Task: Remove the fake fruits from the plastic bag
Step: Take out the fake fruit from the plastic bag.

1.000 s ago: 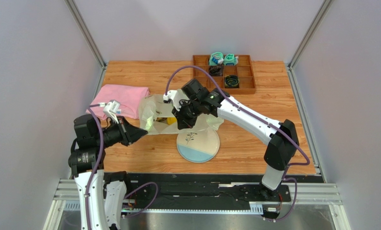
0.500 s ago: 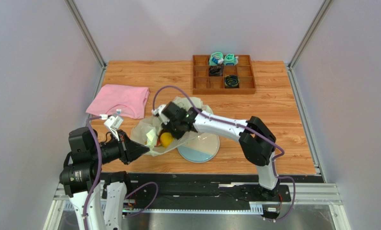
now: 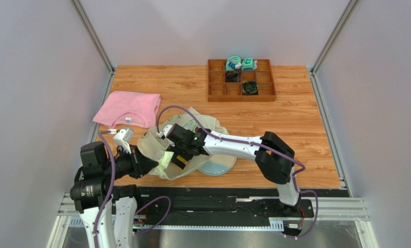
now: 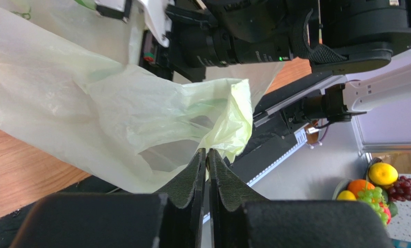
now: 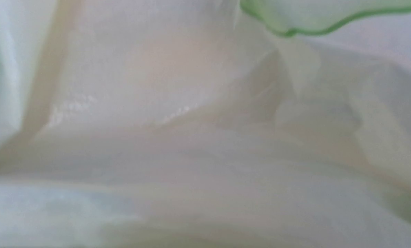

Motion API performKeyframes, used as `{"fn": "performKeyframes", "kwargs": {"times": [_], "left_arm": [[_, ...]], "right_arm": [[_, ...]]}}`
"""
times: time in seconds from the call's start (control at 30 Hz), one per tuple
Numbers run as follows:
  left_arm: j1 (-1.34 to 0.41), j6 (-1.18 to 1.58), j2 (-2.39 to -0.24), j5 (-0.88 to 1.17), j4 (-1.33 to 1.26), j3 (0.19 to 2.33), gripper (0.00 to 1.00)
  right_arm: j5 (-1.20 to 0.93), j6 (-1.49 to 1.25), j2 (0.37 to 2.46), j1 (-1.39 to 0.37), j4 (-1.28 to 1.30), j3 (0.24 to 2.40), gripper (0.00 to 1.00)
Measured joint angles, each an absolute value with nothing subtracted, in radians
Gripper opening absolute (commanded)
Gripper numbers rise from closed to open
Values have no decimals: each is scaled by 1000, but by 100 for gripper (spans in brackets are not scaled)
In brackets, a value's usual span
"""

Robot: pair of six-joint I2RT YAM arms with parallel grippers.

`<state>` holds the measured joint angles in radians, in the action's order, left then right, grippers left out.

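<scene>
The pale yellow-green plastic bag lies crumpled at the near left of the table, partly over a plate. My left gripper pinches a fold of the bag's rim; in the left wrist view the jaws stand almost together with film caught at the tips. My right gripper is pushed down into the bag's mouth. The right wrist view shows only the bag's film, with no fingers in sight. The fake fruits are hidden but for a bit of yellow between my right gripper's fingers.
A folded pink cloth lies at the left. A brown wooden tray with teal and black items stands at the back. The bag hangs close to the table's near edge and the black rail.
The right arm swung toward the near left and sank into the bag, which came along toward the near edge. The yellow fruit seen half a second ago is now partly covered.
</scene>
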<state>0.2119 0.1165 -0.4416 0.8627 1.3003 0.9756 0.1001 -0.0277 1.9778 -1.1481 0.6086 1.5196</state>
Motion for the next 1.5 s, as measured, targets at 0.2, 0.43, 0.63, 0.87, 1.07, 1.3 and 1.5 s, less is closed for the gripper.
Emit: {"fn": "performKeyframes", "kwargs": {"times": [0.2, 0.43, 0.63, 0.87, 1.07, 1.3, 1.5], "left_arm": [[207, 108, -442, 921, 1300, 976, 0], [196, 99, -443, 942, 1308, 976, 0], [190, 97, -460, 943, 1316, 976, 0], [184, 91, -487, 937, 1317, 989, 0], [178, 95, -507, 937, 1283, 989, 0], [176, 115, -532, 928, 1189, 984, 0], [170, 184, -563, 873, 1013, 984, 0]], "right_arm": [[128, -60, 2038, -1148, 590, 1635, 99], [101, -93, 2170, -1149, 583, 1754, 99], [77, -101, 2216, -1157, 585, 1827, 94], [105, -82, 2238, -1161, 615, 1850, 94], [81, -24, 2230, -1147, 651, 1838, 41], [-94, 83, 2189, -1111, 714, 1871, 34], [-356, 157, 1954, -1029, 773, 1881, 32]]}}
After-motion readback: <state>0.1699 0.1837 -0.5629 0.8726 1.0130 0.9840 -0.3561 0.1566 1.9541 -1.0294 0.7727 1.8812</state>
